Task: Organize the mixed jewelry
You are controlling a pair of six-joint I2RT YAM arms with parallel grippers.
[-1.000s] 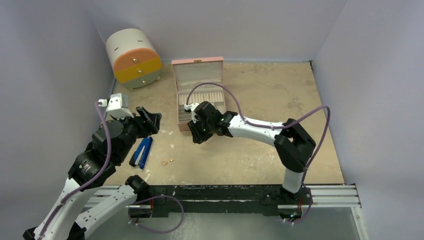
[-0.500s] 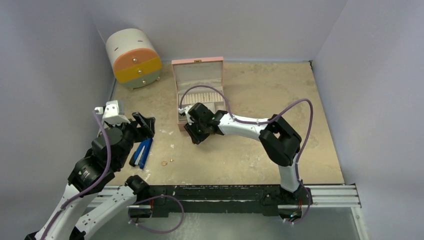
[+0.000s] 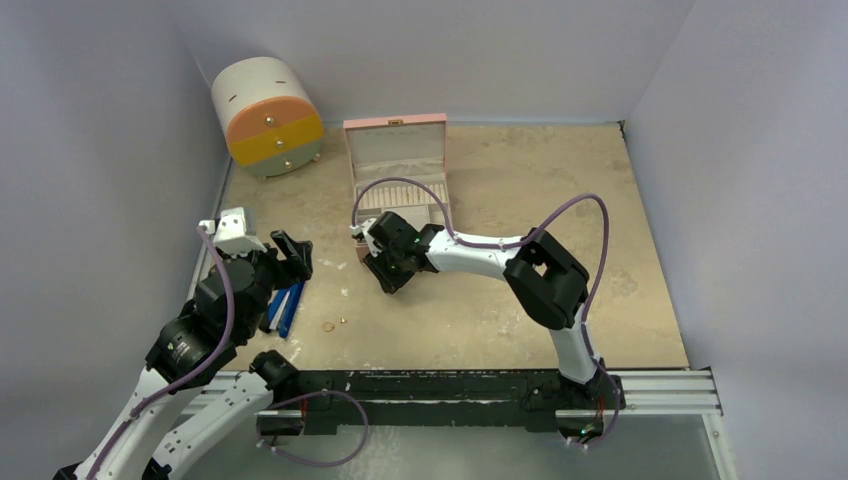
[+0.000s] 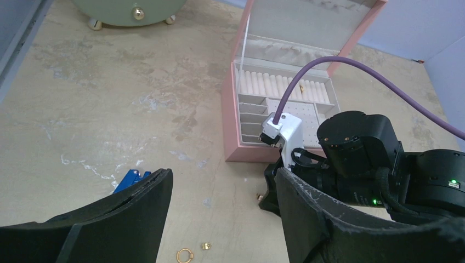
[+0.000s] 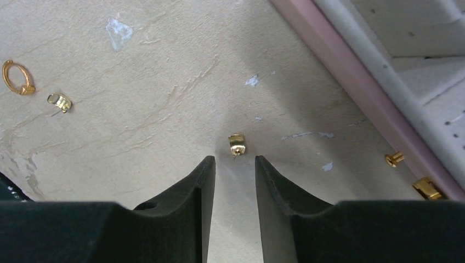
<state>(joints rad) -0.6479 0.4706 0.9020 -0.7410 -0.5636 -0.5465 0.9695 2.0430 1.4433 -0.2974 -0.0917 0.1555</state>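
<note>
The tabletop (image 3: 520, 170) is a beige, stone-like slab, mottled with darker patches and marked with pale scuffs and white flecks. Plain lavender-grey walls (image 3: 120, 120) close it in on three sides, and a black rail (image 3: 430, 385) runs along the near edge.

At the far left corner stands a rounded little cabinet (image 3: 265, 115) with orange, yellow and green drawers. Right of it a pink box (image 3: 395, 150) sits open, its lid upright and its pale compartments showing. A blue-handled tool (image 3: 285, 308) lies near the left edge.

The mixed jewelry is scattered on the bare tabletop in front of the box. A gold ring (image 5: 15, 76) and a small gold clasp (image 5: 59, 102) lie side by side toward the near edge. A gold stud (image 5: 393, 159) and a gold latch plate are fixed to the box's pink wall.

The right arm's (image 3: 480, 255) jaws are low over the tabletop, parted by only a narrow gap and holding nothing. A tiny gold piece (image 5: 237, 144) lies just beyond the tips (in line with that gap, not touched).

The left arm's (image 3: 215, 310) jaws are spread wide and empty, above the tabletop near the tool.
</note>
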